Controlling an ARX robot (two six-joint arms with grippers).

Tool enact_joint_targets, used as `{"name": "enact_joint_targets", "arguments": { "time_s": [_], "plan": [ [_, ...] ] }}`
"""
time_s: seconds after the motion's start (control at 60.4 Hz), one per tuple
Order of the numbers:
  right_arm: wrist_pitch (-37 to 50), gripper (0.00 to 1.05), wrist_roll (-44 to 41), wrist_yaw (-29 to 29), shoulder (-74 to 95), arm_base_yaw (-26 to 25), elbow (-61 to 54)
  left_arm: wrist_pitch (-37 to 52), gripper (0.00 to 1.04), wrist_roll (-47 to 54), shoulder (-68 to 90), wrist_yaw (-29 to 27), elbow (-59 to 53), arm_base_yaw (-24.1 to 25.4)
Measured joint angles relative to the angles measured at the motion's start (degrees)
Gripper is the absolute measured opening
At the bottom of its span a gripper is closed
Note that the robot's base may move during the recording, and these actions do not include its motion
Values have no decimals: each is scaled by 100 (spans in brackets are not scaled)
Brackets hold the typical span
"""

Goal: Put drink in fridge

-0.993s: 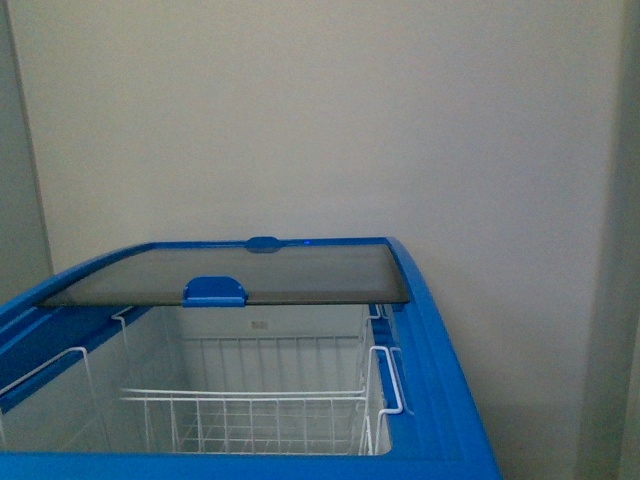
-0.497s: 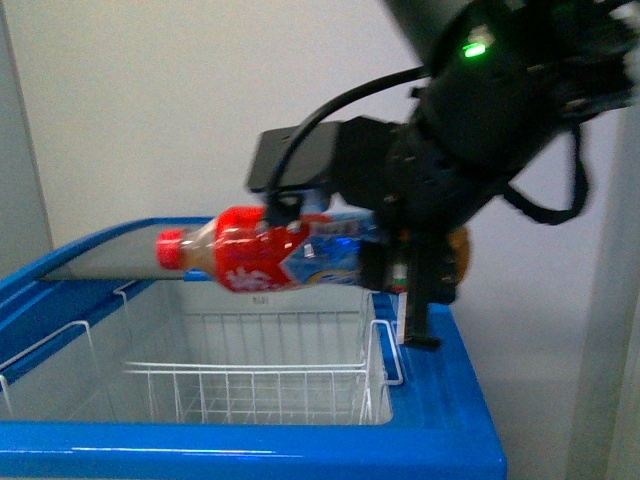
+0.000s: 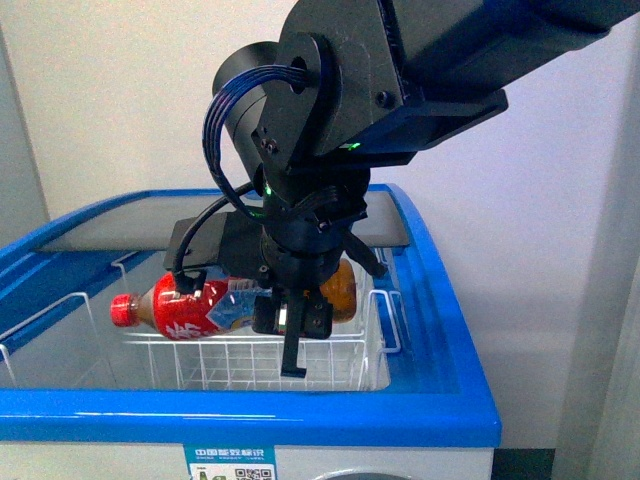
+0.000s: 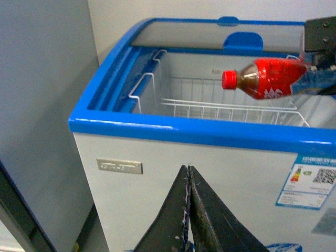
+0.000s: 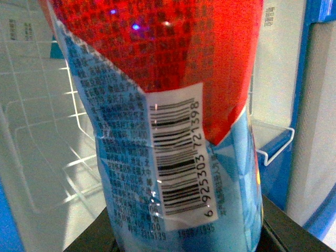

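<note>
My right gripper is shut on the drink, a small bottle with a red cap and red-and-blue label. It holds the bottle lying sideways, cap to the left, over the open part of the fridge, just above the white wire basket. The drink fills the right wrist view, barcode facing the camera. In the left wrist view the drink hangs over the fridge opening. My left gripper is shut and empty, low in front of the fridge's white front wall.
The sliding glass lid is pushed to the back, covering the rear of the chest. A grey cabinet stands close beside the fridge. A plain wall is behind. The right arm's black body hangs over the fridge's right half.
The right arm has come into view from the upper right and lowered the drink from above the rim down into the opening, near the wire basket.
</note>
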Motion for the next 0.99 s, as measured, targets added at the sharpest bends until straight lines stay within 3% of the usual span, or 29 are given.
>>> {"name": "enact_joint_targets", "arguments": {
  "time_s": [0.381, 0.993],
  "plan": [
    [-210, 41, 258, -9, 1056, -118, 1145, -334, 3, 0, -503, -15, 0, -2],
    [625, 41, 389, 560, 2804, -184, 2315, -339, 3, 0, -505, -15, 0, -2]
  ]
}}
